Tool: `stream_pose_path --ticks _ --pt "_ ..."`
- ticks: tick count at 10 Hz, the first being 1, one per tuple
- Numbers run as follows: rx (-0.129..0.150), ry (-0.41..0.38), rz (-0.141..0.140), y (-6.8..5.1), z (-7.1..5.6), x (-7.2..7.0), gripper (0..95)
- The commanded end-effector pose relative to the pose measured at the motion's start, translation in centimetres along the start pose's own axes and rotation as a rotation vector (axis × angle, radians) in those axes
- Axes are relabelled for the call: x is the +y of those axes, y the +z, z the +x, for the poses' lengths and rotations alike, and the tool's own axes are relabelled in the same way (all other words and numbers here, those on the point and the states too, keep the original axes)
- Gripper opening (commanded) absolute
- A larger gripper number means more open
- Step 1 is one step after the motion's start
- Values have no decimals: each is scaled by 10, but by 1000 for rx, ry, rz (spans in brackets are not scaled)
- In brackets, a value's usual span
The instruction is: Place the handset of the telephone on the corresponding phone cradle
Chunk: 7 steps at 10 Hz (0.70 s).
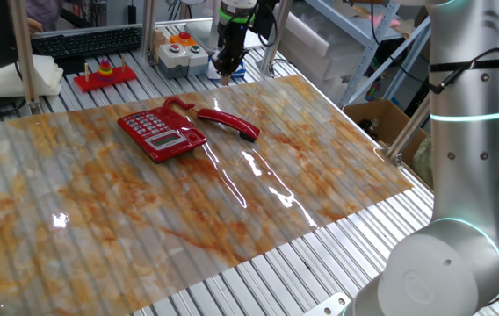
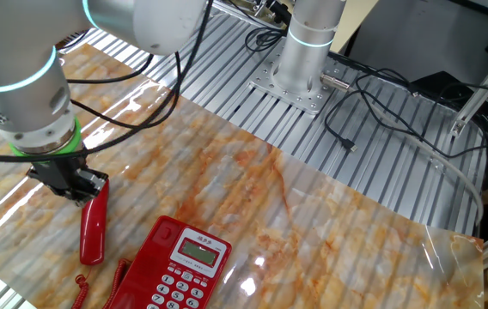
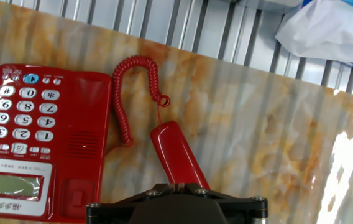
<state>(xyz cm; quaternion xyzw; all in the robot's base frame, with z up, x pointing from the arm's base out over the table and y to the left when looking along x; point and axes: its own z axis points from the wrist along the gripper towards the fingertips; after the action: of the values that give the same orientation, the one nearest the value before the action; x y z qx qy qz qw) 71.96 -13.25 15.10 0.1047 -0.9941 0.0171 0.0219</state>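
The red telephone [image 1: 162, 133] lies flat on the marbled mat, keypad up; it also shows in the other fixed view [image 2: 179, 270] and the hand view [image 3: 40, 143]. Its phone cradle [image 3: 86, 140] is the bare recessed strip right of the keypad. The handset [image 1: 230, 123] lies on the mat beside the base, off the cradle, joined by a coiled red cord [image 3: 130, 93]. It also shows in the other fixed view [image 2: 94, 225] and the hand view [image 3: 178, 155]. My gripper [image 1: 227, 72] hangs above the handset's near end, fingers together and empty [image 3: 176, 185].
A red tray with stacking rings [image 1: 104, 75], a button box [image 1: 179, 51] and a keyboard [image 1: 87, 39] stand behind the mat. A cardboard box [image 1: 377, 118] sits off the table's right. A white bag [image 3: 325, 31] lies beyond the mat. The arm's base [image 2: 300, 77] has loose cables.
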Motion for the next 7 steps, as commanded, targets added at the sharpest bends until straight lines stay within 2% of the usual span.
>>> stream_pose_path --ticks 1,2,3,4,7 --pt "-17 577 -10 0 2 0 0" --pt "-8 660 -26 0 2 0 0" --pt "1 704 -70 0 2 0 0" --pt "3 696 -88 0 2 0 0" --pt "5 667 -92 0 2 0 0"
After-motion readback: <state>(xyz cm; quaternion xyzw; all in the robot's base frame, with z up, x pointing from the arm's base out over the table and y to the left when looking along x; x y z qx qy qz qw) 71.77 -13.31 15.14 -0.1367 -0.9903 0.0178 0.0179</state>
